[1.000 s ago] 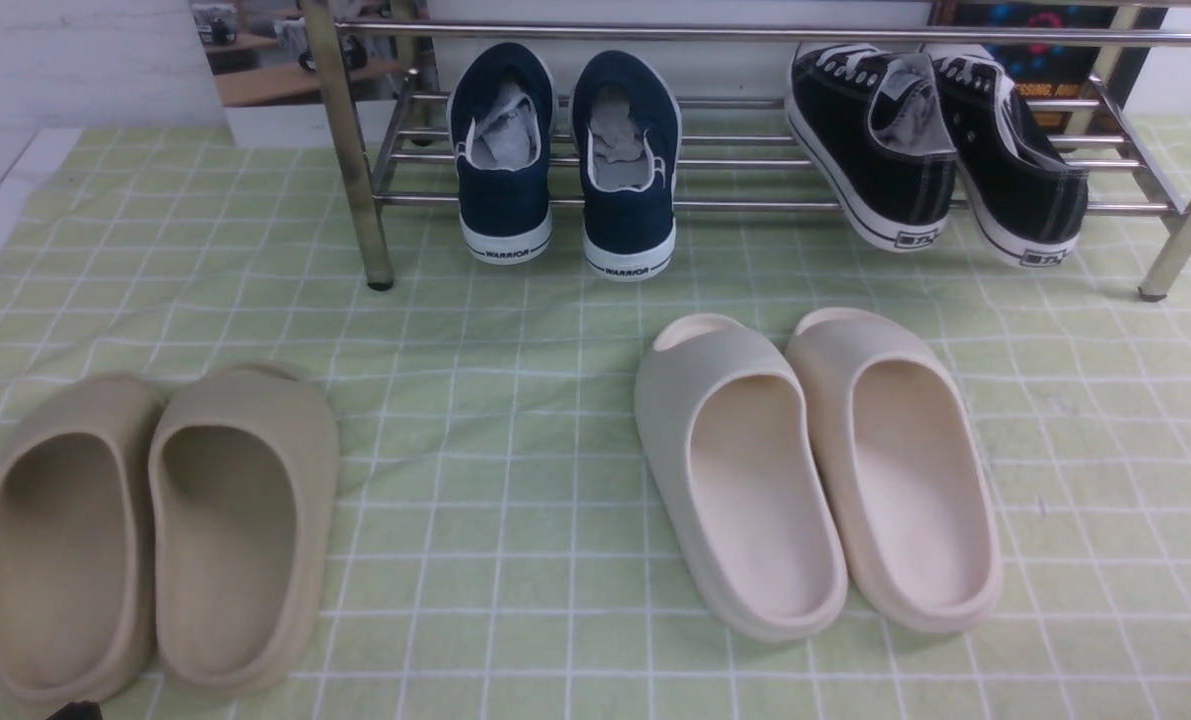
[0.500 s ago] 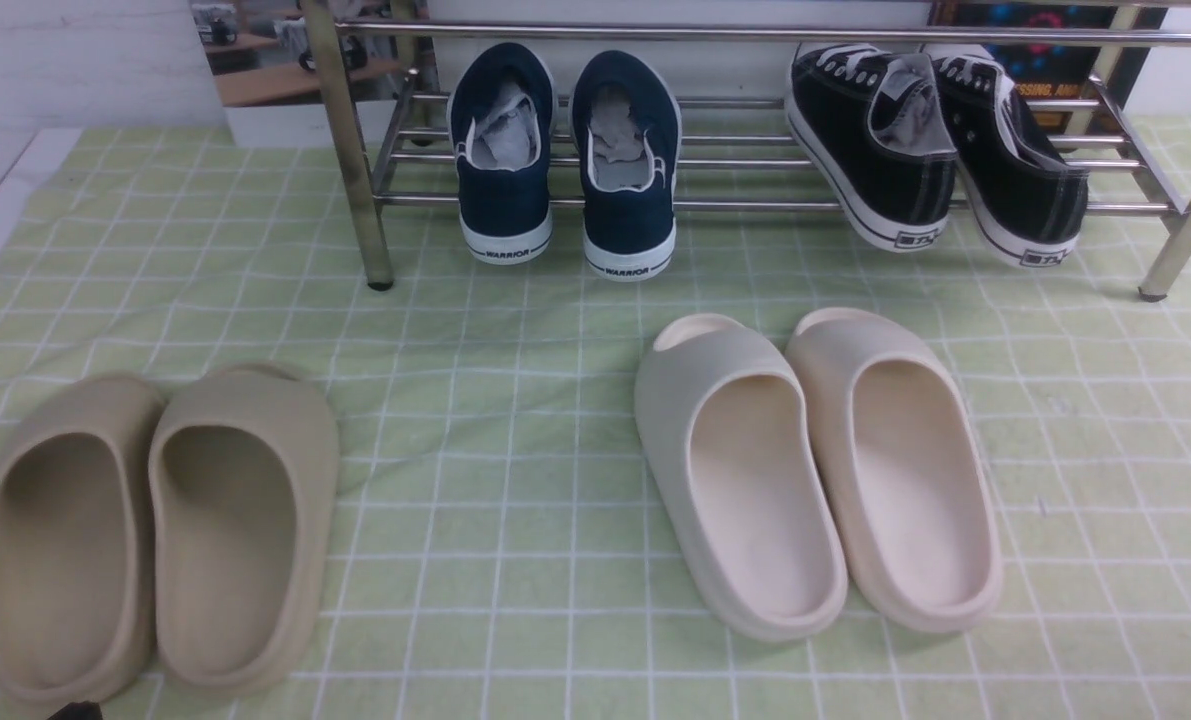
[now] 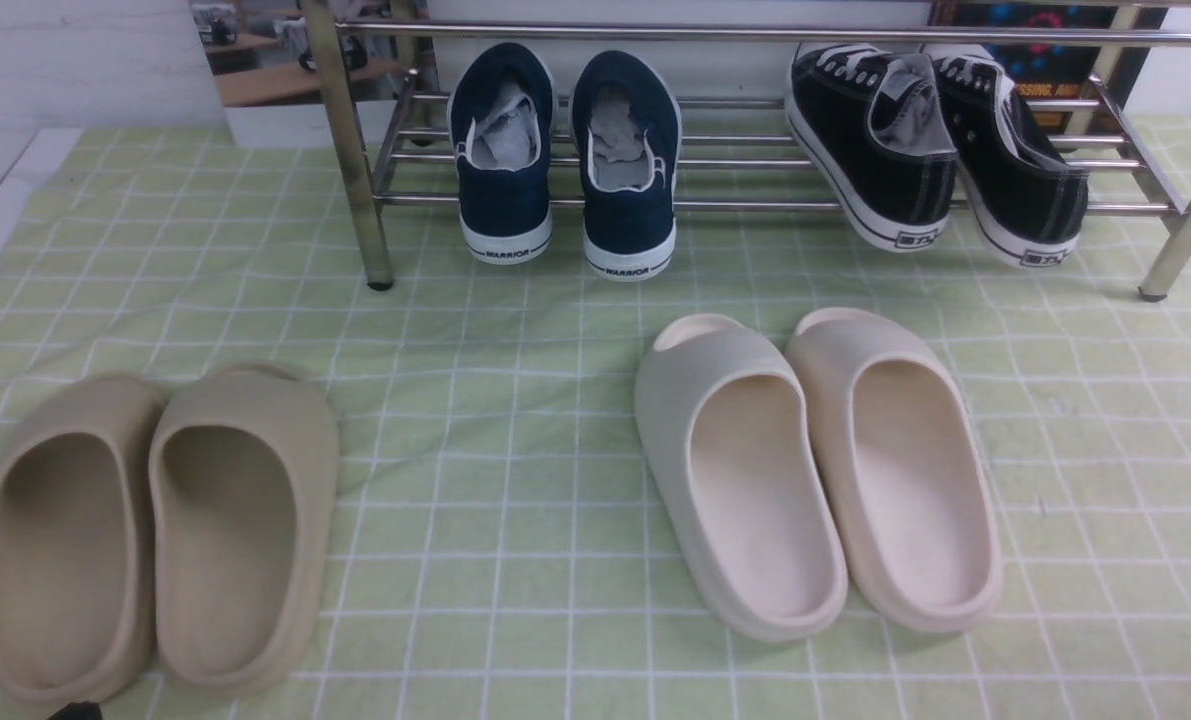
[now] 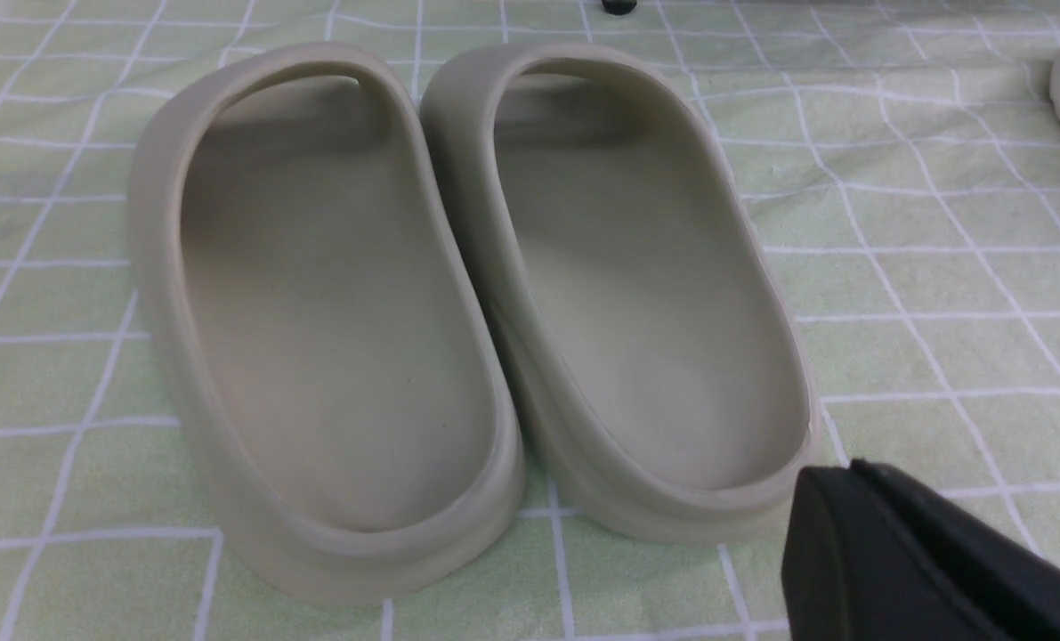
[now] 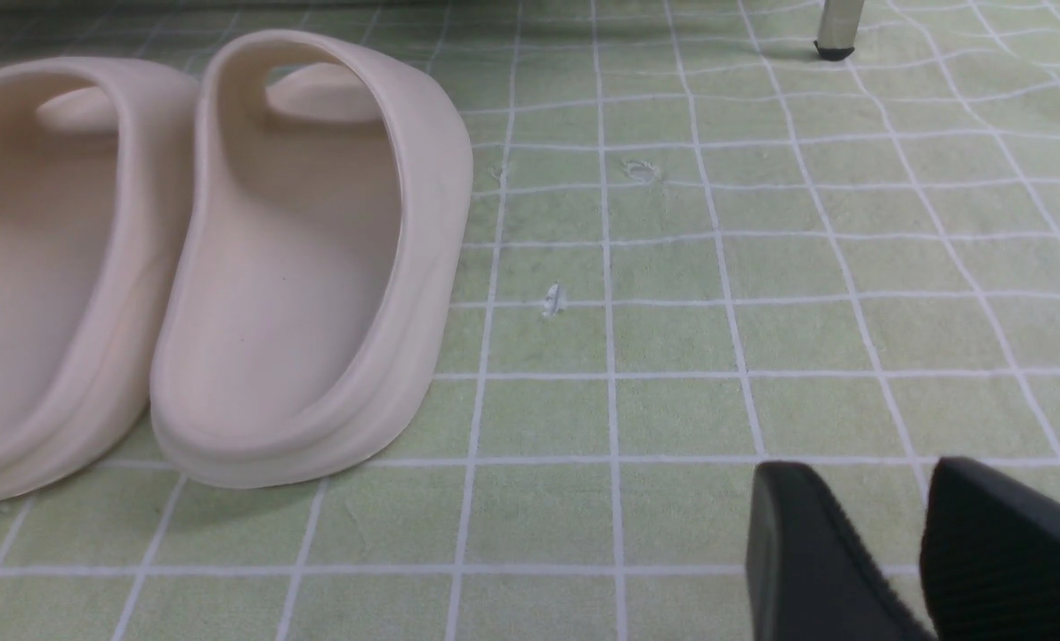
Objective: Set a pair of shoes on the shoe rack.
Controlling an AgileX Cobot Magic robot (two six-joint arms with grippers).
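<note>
Nothing has moved; only wrist views show left gripper (image 4: 859, 525) seemingly shut, right gripper (image 5: 917, 543) apart.

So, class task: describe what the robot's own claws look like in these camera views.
Little shows. The left claw appears in its wrist view as one matte black, blunt, rounded-edged wedge. The right claw shows two matte black fingers, the other with fine ribbed texture on its pad. No cables, markings or arm links are visible.

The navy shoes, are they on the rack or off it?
On. Both navy shoes rest on the shoe rack, their heels overhanging its front bar, toes pointing inward.
</note>
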